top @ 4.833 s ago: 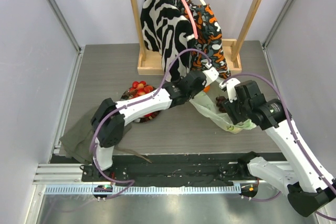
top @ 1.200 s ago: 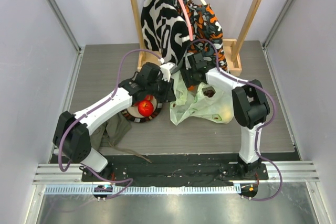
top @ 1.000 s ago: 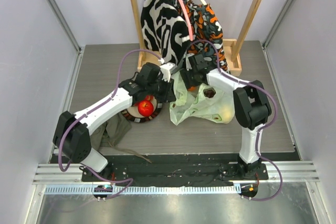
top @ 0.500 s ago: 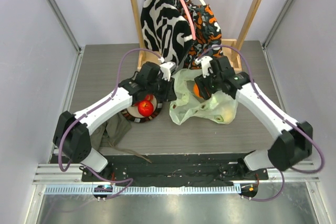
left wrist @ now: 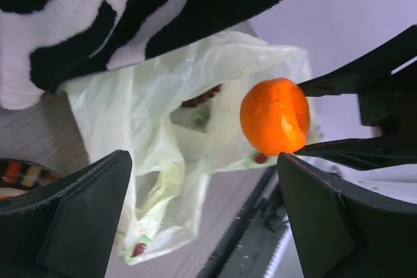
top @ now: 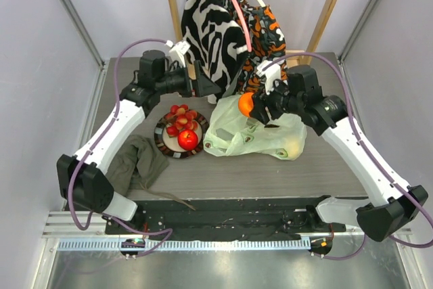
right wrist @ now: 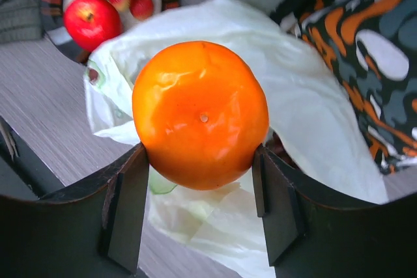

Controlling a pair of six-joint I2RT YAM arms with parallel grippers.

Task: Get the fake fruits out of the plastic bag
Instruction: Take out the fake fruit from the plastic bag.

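Observation:
My right gripper (top: 252, 107) is shut on an orange fake fruit (top: 246, 104), held above the pale-green plastic bag (top: 257, 135). In the right wrist view the orange (right wrist: 201, 112) sits squarely between both fingers (right wrist: 124, 209), with the bag (right wrist: 313, 115) underneath. My left gripper (top: 205, 88) stands wide open and empty at the hem of the black-and-white garment, back-left of the bag. Its wrist view shows the orange (left wrist: 275, 115) and the bag (left wrist: 163, 135) ahead. A red apple (top: 188, 139) and small red fruits (top: 182, 117) lie on the plate (top: 162, 141).
Patterned garments (top: 223, 32) hang from a wooden rack (top: 196, 87) at the back, right behind both grippers. An olive-grey cloth (top: 139, 164) lies crumpled at the front left beside the plate. Grey walls close in both sides.
My left gripper opened, let go of the bag's edge and drew back to the rear left. My right gripper moved slightly back and left with the orange above the bag.

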